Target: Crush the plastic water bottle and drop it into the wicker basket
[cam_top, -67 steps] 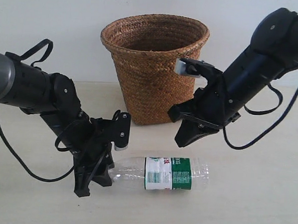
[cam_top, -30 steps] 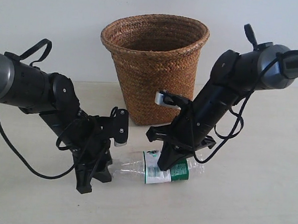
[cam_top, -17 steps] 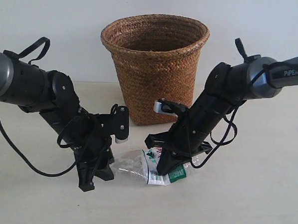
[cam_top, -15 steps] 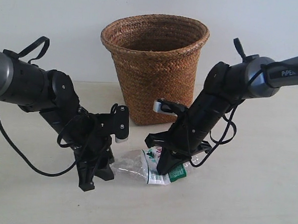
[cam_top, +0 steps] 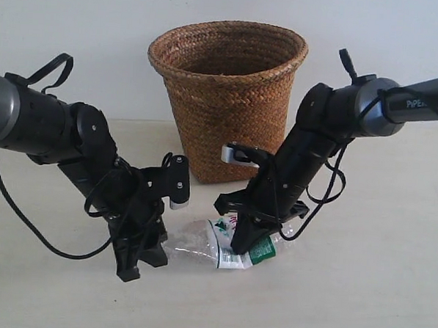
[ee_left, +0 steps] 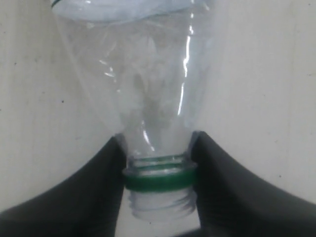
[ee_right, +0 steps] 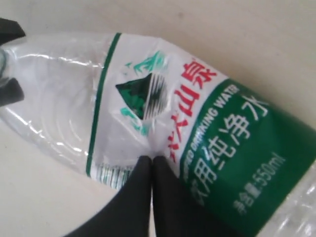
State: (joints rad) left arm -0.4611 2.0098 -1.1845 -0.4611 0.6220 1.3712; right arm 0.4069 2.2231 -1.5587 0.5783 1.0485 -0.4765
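Observation:
The plastic water bottle [cam_top: 200, 248] lies on its side on the table, its middle crumpled in. My left gripper [cam_top: 147, 254] is shut on its neck; in the left wrist view the fingers [ee_left: 106, 168] clamp the neck [ee_left: 158, 140] just above a green ring [ee_left: 158, 181], and the threaded mouth shows no cap. My right gripper [cam_top: 242, 244] comes down steeply onto the white-and-green label [ee_right: 197, 128]. Its two fingers [ee_right: 143, 182] are pressed together, pushing down on the flattened bottle wall [ee_right: 151, 159]. The wicker basket [cam_top: 226, 98] stands upright behind both grippers.
The basket's base [cam_top: 218, 171] sits close behind the right arm [cam_top: 316, 140]. The left arm [cam_top: 52, 129] slants in from the left with loose cables. Pale table surface [cam_top: 367, 289] stretches in front and to the right of the bottle.
The right gripper came down from beside the basket onto the bottle's label and pressed on it. The bottle has crumpled and shortened. The left gripper kept hold of the neck.

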